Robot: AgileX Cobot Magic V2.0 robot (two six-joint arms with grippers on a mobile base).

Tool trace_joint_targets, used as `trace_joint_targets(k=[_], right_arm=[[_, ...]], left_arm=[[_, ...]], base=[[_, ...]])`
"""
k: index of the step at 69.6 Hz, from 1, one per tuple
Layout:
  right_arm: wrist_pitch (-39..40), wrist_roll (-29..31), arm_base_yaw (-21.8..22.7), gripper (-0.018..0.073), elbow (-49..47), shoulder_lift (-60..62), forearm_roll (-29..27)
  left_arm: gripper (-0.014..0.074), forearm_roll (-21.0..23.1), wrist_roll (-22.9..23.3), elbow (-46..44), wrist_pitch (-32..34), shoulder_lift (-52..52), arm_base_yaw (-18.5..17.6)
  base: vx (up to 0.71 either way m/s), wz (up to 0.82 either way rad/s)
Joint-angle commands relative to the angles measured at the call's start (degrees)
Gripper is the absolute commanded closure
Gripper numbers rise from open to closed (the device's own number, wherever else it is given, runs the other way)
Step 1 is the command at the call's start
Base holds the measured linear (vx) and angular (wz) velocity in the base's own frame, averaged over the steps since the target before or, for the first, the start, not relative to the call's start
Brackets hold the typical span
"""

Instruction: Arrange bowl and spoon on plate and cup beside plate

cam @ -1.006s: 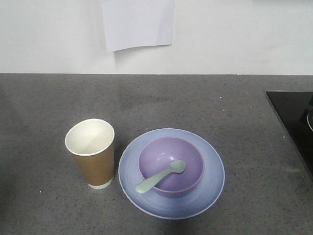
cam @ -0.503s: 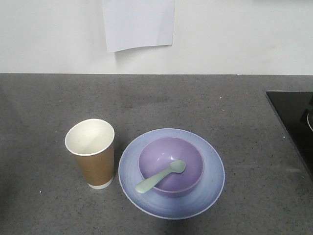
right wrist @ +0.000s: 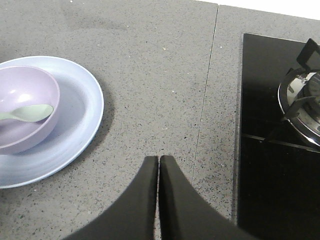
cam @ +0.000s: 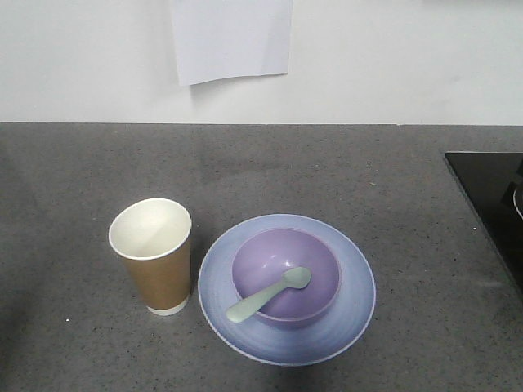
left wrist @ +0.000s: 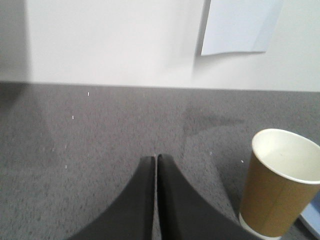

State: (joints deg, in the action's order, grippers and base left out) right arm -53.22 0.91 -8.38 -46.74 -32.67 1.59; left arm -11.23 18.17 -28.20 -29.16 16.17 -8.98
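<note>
Counter [cam: 343,163] bare behind cup [cam: 153,256] and plate [cam: 351,314], you can pass there up to wall [cam: 392,65]; cup upright just left of plate, narrow gap between; bowl [cam: 319,261] with spoon [cam: 265,296] fills plate centre; open counter right of plate until hob [cam: 490,196]; burner [right wrist: 305,102] on hob blocks far right.

Overall light: even, soft and fairly bright in all three views.
Shadows: the cup [cam: 152,255] throws a faint shadow to its right; the plate [right wrist: 85,107] shades the countertop [right wrist: 160,85] to its right.
Glare: small highlights inside the bowl [cam: 285,276] and on the metal burner [right wrist: 302,102].
Focus: the left wrist view is soft; the wall paper [left wrist: 240,26] looks blurred.
Noise: grainy countertop texture.
</note>
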Motion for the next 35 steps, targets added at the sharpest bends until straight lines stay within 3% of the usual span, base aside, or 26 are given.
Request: trace_joint_targets(k=[1, 6, 11, 35], right_arm=[[3.61, 0.07, 0.29, 0.057, -1.36, -0.24, 0.36], [3.61, 0.07, 0.29, 0.057, -1.36, -0.24, 0.36], [3.61, 0.07, 0.29, 0.057, -1.36, -0.24, 0.36], [3.61, 0.07, 0.29, 0.057, -1.36, -0.24, 0.36]], left_arm=[[0.0604, 4.81, -5.89, 4.02, 10.94, -2.6, 1.76], [0.0604, 8.27, -12.42, 8.17, 15.01, -5.02, 3.04], [0.0604, 9.27, -15.82, 12.12, 18.42, -7.47, 3.77], [0.0604, 9.26, -15.97, 25.94, 26.87, -16.77, 4.32]], base=[[0.0, 0.0], [0.0, 0.0], [0.0, 0.0], [0.0, 0.0]])
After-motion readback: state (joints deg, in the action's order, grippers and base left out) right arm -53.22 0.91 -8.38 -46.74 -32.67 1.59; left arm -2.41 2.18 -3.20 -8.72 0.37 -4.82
